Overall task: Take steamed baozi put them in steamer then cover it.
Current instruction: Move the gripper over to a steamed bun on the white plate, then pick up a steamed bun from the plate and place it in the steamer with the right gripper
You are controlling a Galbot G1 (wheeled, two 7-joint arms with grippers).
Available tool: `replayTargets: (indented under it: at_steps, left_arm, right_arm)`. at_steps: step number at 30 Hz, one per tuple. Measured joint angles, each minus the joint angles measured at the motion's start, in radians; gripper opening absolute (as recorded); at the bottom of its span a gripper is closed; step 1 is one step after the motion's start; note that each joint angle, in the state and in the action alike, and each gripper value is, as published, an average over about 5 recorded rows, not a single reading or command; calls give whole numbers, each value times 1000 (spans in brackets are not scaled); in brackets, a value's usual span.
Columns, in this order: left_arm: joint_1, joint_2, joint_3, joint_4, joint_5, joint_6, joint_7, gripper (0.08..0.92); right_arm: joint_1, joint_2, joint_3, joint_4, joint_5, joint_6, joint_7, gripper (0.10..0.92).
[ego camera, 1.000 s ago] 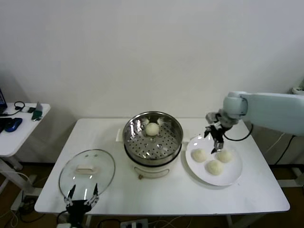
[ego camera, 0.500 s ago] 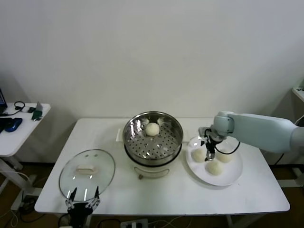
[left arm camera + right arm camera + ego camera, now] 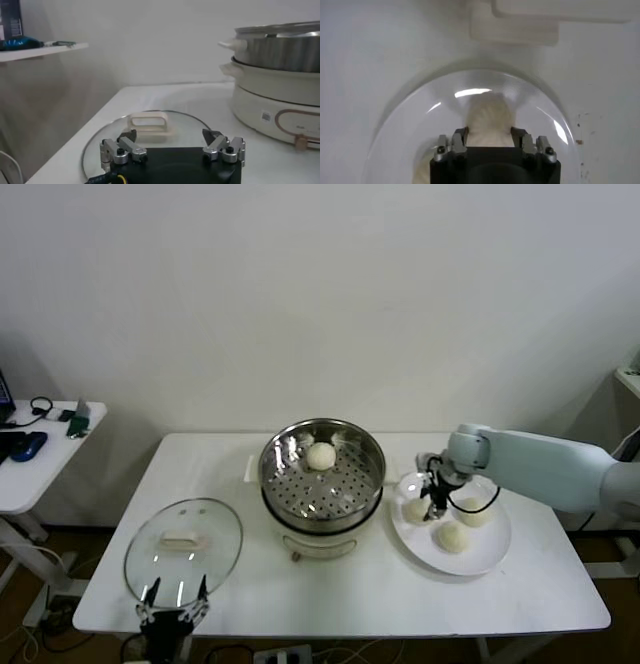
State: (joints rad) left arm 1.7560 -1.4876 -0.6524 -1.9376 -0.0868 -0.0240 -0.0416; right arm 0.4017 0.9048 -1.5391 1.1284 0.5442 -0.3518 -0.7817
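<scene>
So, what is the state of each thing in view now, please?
steamer: uncovered, one baozi inside
baozi in steamer: resting on the perforated bottom
cover: flat on the table, off the steamer
plate: holds three baozi
right gripper: jaws around the plate's left baozi
left gripper: open, idle at the cover's near edge
</scene>
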Motion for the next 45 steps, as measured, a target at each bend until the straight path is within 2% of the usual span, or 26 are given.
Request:
replayTargets:
  at_steps: [6, 14, 24, 33, 45]
  left_arm:
    - [7, -1, -3, -14, 0, 0, -1, 823]
    - [11, -1, -3, -26, 0, 1, -2, 823]
    - [8, 2, 1, -36, -4, 5, -2, 823]
    - [10, -2, -10, -54, -14, 9, -3, 823]
    - [9, -10, -22, -61, -25, 11, -4, 823]
  right_arm:
    - [100, -29, -44, 26, 47, 18, -38, 585]
    - [383, -41, -161, 86, 158, 52, -138, 585]
    - [635, 64, -160, 185, 341, 17, -174, 585]
    - [596, 251, -92, 211, 394, -41, -104, 585]
    - [392, 430, -50, 103, 313, -67, -30, 585]
